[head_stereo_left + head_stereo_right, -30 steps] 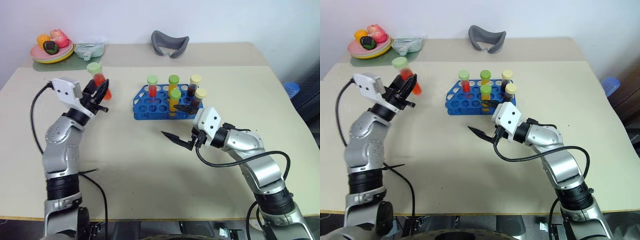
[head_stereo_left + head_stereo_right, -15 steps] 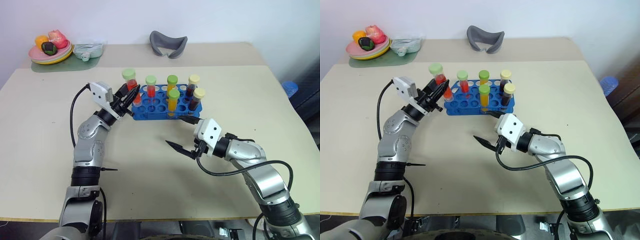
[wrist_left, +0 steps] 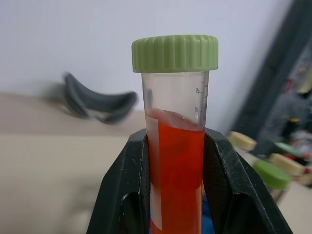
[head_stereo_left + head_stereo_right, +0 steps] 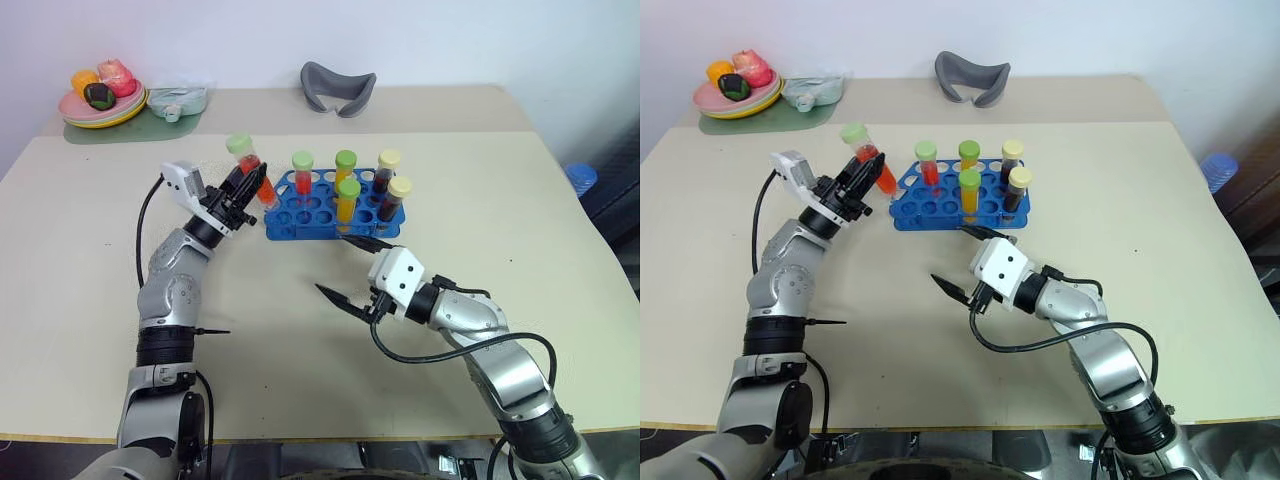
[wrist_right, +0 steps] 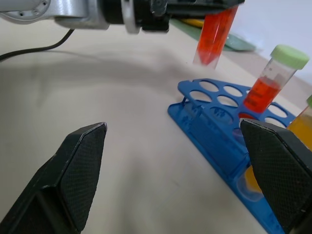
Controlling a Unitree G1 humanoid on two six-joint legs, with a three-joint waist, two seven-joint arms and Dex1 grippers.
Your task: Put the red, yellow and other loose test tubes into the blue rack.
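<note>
Left hand [image 4: 243, 185]: clamped on red tube [image 4: 250, 170], now carried from mid-bench to blue rack [image 4: 330, 205]; we judge insertion next. Right hand [image 4: 345, 270]: open, empty.

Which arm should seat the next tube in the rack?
Left. The left pincer is shut on the red tube with the green cap, held in the air beside the near-left end of the blue rack. The right pincer is open and empty, in front of the rack.

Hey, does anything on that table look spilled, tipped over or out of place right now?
Nothing stands out. The five capped tubes stand in the blue rack, and the left gripper holds the red tube tilted beside the rack's end, cap on, nothing spilled.
</note>
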